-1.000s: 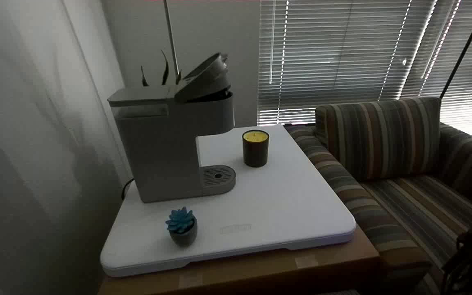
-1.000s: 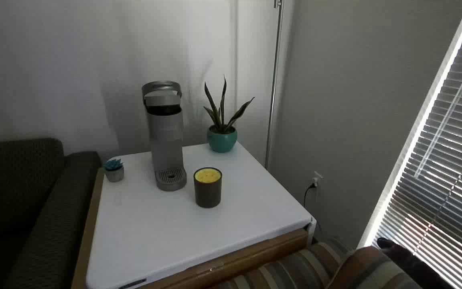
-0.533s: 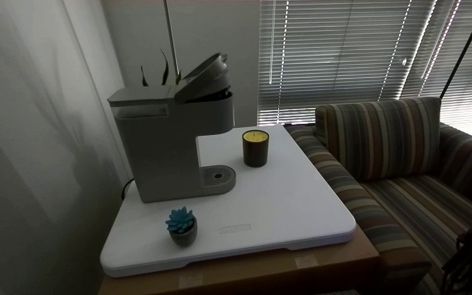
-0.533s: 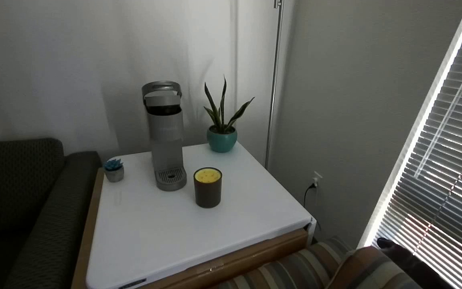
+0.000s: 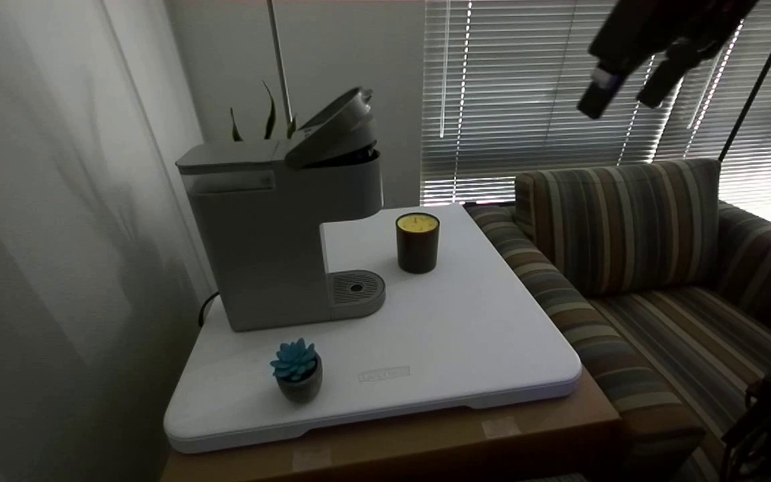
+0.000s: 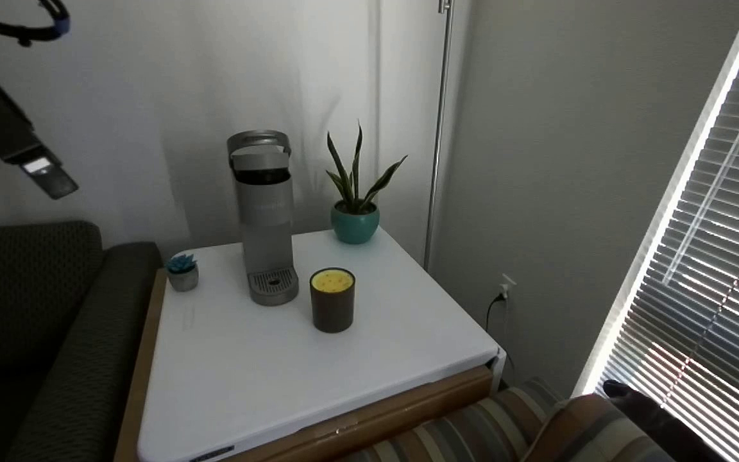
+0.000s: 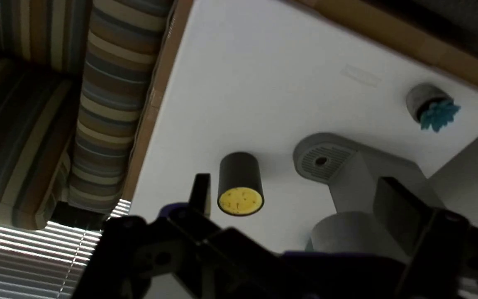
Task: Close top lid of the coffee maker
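"How does your end effector stand?"

"Released: my black two-fingered gripper point(image 5: 623, 100) has its fingers spread well apart. In an exterior view it is blurred, and the top edge cuts off what lies above. At an exterior view's left edge I make out a single finger point(image 6: 54, 181), beneath a cropped black cable point(image 6: 26, 32)."

"And the pose?"

"High, against white slatted window blinds point(image 5: 506, 100), fingers slanting downward, well apart from the boxy grey plastic coffee maker point(image 5: 262, 248)."

"Where is the grey plastic top lid point(image 5: 338, 130) with the rounded front edge?"

"On that machine, tilted up over a dark gap, in both exterior views. In the wrist view my gripper covers the machine's upper part; the lid I cannot make out."

"And farther out?"

"The machine rests on a white, round-cornered tabletop point(image 5: 472, 328). Near its front is a dark cylindrical candle jar point(image 5: 417, 251), yellow at the top; near one side, a blue succulent point(image 5: 294, 361) in a small grey pot point(image 5: 302, 389); on its other side, a round teal pot point(image 6: 355, 226) with spiky green leaves point(image 6: 356, 170). Where the machine blocks that pot, only their tips show. A striped fabric armchair point(image 5: 626, 231) runs off the right edge, and a dark shape point(image 5: 770, 422) in the lower corner is too dim to identify."
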